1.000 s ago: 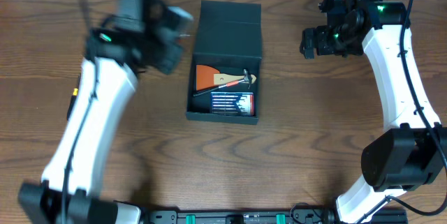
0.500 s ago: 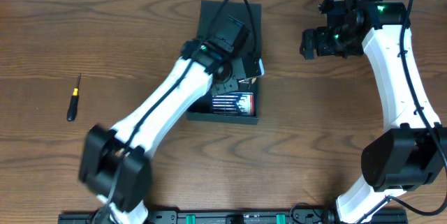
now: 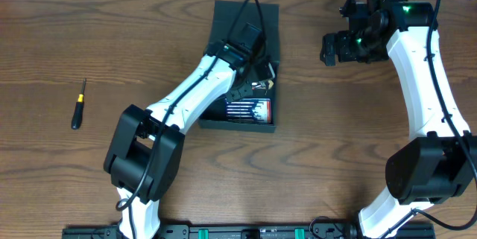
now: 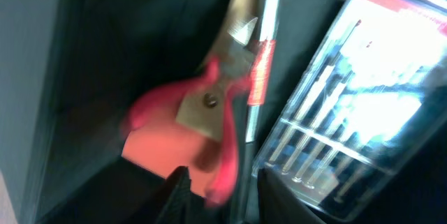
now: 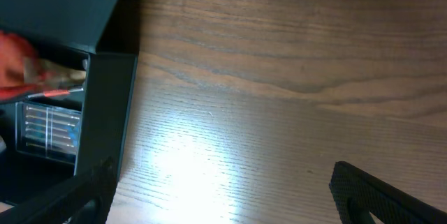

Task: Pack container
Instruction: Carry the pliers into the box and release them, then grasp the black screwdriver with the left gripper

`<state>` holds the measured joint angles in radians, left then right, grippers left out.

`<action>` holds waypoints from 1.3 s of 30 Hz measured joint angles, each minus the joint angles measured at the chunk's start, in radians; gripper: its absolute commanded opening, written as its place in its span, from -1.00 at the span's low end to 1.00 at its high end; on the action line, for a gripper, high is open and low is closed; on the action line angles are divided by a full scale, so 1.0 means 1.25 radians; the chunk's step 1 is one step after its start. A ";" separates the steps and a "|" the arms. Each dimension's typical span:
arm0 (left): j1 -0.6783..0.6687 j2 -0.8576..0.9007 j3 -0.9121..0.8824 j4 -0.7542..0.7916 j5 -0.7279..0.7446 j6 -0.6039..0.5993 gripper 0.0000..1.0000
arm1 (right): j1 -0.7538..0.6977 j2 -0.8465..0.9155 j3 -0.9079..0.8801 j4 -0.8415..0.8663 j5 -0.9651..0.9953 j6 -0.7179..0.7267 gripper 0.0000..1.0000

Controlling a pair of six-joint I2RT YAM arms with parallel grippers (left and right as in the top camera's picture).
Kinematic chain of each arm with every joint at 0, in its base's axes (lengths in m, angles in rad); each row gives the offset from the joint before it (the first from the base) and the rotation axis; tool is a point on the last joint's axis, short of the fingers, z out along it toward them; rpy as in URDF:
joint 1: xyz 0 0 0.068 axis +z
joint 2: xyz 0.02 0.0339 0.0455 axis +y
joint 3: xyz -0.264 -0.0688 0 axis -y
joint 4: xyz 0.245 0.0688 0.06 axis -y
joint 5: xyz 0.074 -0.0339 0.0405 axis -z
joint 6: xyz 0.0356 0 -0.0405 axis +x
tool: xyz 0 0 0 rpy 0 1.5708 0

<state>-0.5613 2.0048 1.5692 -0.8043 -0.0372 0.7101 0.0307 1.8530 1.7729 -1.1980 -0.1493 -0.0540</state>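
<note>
- Teal container (image 3: 223,27) sits under my left gripper (image 4: 220,196); blur hides whether it grips anything.
- Right gripper (image 5: 223,196) gapes, empty.
- Risk: pushing down could jam it against the red-handled tool (image 4: 174,126) directly ahead.

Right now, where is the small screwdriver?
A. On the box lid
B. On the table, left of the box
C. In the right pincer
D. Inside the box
B: the screwdriver lies alone on the table, well to the left of the box.
</note>
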 measured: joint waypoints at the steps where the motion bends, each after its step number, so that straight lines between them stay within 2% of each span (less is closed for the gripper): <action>1: 0.006 0.000 0.000 -0.001 -0.002 -0.013 -0.05 | 0.000 0.000 0.000 0.000 0.000 0.000 0.98; 7: 0.037 -0.047 0.000 -0.072 -0.034 -0.111 -0.09 | 0.000 0.000 0.000 -0.001 0.000 0.000 0.98; 12: 0.091 -0.217 0.001 -0.096 -0.115 -0.173 -0.09 | 0.000 0.000 0.000 0.000 0.000 0.000 0.98; 14: 0.142 -0.293 0.006 -0.099 -0.135 -0.190 -0.09 | 0.000 0.000 0.000 0.004 0.000 0.000 0.99; 17: 0.278 -0.375 0.027 -0.103 -0.157 -0.233 -0.07 | 0.000 0.000 0.000 0.011 0.000 0.000 0.98; 19: 0.367 -0.387 0.032 -0.111 -0.168 -0.266 0.06 | 0.000 0.000 0.000 0.016 0.000 0.000 0.99; 22: 0.500 -0.360 0.022 -0.141 -0.157 -0.311 0.22 | 0.000 0.000 0.000 0.027 0.000 0.000 0.98; 24: 0.589 -0.311 0.006 -0.178 -0.126 -0.337 0.22 | 0.000 0.000 0.000 0.034 0.000 0.000 0.98; 28: 0.702 -0.184 -0.013 -0.225 -0.084 -0.359 0.22 | 0.000 0.000 0.000 0.043 0.000 0.000 0.99; 32: 0.764 -0.086 -0.022 -0.228 -0.062 -0.351 0.22 | 0.000 0.000 0.000 0.045 0.006 0.000 0.99; 39: 0.824 -0.018 -0.022 -0.199 -0.053 -0.280 0.21 | 0.000 0.000 0.000 0.044 0.043 0.000 0.98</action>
<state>0.4690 1.9827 1.5417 -1.0534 -0.1040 0.3599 0.0307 1.8530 1.7729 -1.1431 -0.0952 -0.0540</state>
